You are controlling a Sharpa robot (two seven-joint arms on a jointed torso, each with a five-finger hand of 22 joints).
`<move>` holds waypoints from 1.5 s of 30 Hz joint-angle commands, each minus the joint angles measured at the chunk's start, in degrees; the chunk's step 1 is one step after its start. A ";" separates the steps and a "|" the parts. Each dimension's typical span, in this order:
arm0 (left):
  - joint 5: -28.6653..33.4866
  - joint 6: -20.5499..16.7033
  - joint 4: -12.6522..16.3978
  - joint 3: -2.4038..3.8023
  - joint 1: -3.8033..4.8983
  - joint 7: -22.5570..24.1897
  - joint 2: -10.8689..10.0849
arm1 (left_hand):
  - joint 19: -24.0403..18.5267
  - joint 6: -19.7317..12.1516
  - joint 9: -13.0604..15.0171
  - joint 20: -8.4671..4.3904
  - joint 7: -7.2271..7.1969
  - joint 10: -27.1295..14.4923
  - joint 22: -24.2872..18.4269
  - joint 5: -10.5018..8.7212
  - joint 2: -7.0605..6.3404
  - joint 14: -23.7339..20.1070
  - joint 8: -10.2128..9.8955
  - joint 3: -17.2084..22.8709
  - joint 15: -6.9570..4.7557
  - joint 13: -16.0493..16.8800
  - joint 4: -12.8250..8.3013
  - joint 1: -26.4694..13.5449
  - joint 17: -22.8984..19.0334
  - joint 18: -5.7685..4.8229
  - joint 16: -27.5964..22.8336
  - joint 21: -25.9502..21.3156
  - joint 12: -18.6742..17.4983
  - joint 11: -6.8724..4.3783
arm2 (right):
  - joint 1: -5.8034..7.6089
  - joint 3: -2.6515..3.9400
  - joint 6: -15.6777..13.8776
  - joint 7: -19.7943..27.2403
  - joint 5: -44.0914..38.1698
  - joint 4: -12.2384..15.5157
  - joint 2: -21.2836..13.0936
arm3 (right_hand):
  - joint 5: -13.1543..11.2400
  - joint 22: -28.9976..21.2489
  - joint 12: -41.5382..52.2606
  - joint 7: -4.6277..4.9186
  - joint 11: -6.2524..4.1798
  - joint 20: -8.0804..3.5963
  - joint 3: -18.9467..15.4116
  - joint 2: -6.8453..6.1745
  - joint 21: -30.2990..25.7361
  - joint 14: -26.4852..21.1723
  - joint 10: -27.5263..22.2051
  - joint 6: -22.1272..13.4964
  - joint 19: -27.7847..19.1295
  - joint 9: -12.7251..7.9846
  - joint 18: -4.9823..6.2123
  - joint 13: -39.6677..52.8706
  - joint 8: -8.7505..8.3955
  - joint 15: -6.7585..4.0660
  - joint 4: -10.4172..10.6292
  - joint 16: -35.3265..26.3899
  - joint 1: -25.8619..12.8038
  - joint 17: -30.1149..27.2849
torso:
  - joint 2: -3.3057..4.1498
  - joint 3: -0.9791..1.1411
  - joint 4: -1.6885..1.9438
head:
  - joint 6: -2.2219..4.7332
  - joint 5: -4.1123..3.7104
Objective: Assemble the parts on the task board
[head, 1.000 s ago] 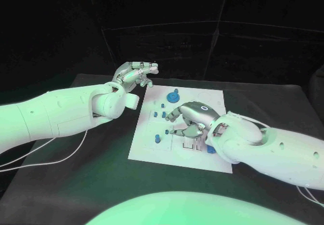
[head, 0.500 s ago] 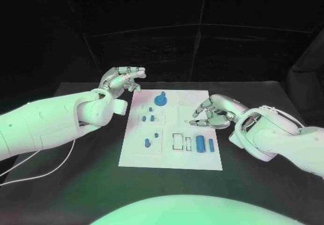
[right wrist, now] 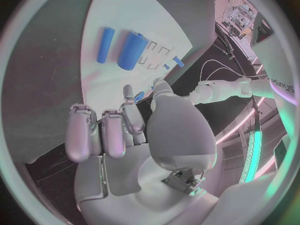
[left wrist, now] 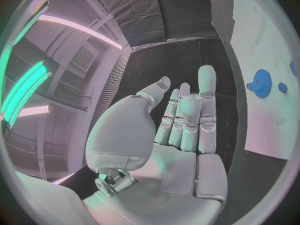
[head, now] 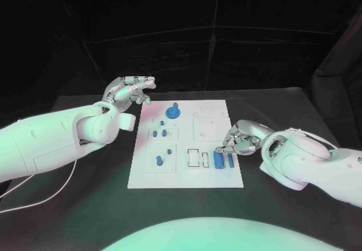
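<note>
Task board [head: 189, 175] mid-table. Two blue cylinders [head: 218, 160] lie side by side near its right edge, long axes along the board's length. Right hand [head: 240, 140] just beside them, fingers curled, empty. Left hand [head: 128, 90] off far-left corner, loosely curled, holding nothing. Blue gear [head: 173, 111] at far end.

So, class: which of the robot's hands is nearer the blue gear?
Left. The left hand is just beyond the task board's corner by the blue gear; the right hand sits further down.

Clearance over the task board [head: 218, 178]

Right hand [head: 240, 140] blocks the board's right edge beside two blue cylinders [head: 224, 160]; left hand [head: 128, 90] stands off its far-left corner.
</note>
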 commanded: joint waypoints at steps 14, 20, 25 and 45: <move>0.12 0.72 0.24 0.02 0.08 0.26 -0.30 | -0.14 -0.37 0.07 0.34 -0.06 -0.56 -0.07 -0.07 0.28 -0.28 0.20 -0.26 0.05 0.07 0.01 0.49 -0.08 0.76 -0.11 -0.38 0.19 -0.02 | -2.22 -0.05 3.60 -6.40 -5.37 -1.12 2.53 | 0.25 4.37 0.53 -0.24 -0.01 0.16 -1.85 0.17 0.26 3.50 -0.04 -0.05 0.31 0.68 -0.31 1.08 1.63 -0.26 0.01 0.40 -1.89 1.08 | 0.11 -0.06 0.13 | -0.38 0.03; 0.12 0.82 0.25 0.02 0.07 0.20 -0.32 | -0.14 -0.37 0.07 0.34 -0.06 -0.56 -0.07 -0.07 0.28 -0.28 0.20 -0.26 0.05 0.07 0.01 0.49 -0.08 0.76 -0.11 -0.38 0.19 -0.02 | -2.83 -0.05 4.29 -6.69 -5.93 -2.24 3.54 | 0.85 4.46 0.63 -0.30 -0.06 0.12 -1.83 0.57 0.30 3.52 -0.02 -0.14 0.33 0.87 -0.32 1.39 2.00 -0.31 -0.09 0.47 -1.41 1.25 | 0.09 -0.09 0.14 | -0.55 0.15; 0.12 0.91 0.24 0.02 0.07 0.14 -0.37 | -0.14 -0.34 0.09 0.36 -0.07 -0.57 -0.11 -0.07 0.32 -0.32 0.28 -0.39 0.05 0.09 0.06 0.47 -0.14 0.76 -0.08 -0.43 0.34 -0.03 | -3.38 -0.05 5.02 -6.99 -6.55 -3.17 4.53 | 1.79 4.52 0.71 -0.32 -0.09 0.08 -1.81 1.13 0.33 3.54 -0.01 -0.40 0.33 1.10 -0.33 1.76 2.43 -0.34 -0.19 0.53 -0.52 1.43 | 0.09 -0.11 0.09 | -0.67 0.28; 0.13 1.07 0.34 0.01 0.07 0.03 -0.53 | -0.14 -0.34 0.09 0.36 -0.07 -0.57 -0.11 -0.07 0.32 -0.32 0.28 -0.39 0.05 0.09 0.06 0.47 -0.14 0.76 -0.08 -0.43 0.34 -0.03 | -5.10 -0.03 -3.41 -7.00 -7.53 -2.59 5.11 | 12.24 6.77 2.57 -1.75 -1.33 -0.68 -1.83 4.81 1.68 4.13 1.68 2.22 1.84 3.36 -0.86 5.17 5.50 -1.28 -0.34 2.02 4.32 4.69 | 0.03 -0.05 -0.06 | -0.75 0.76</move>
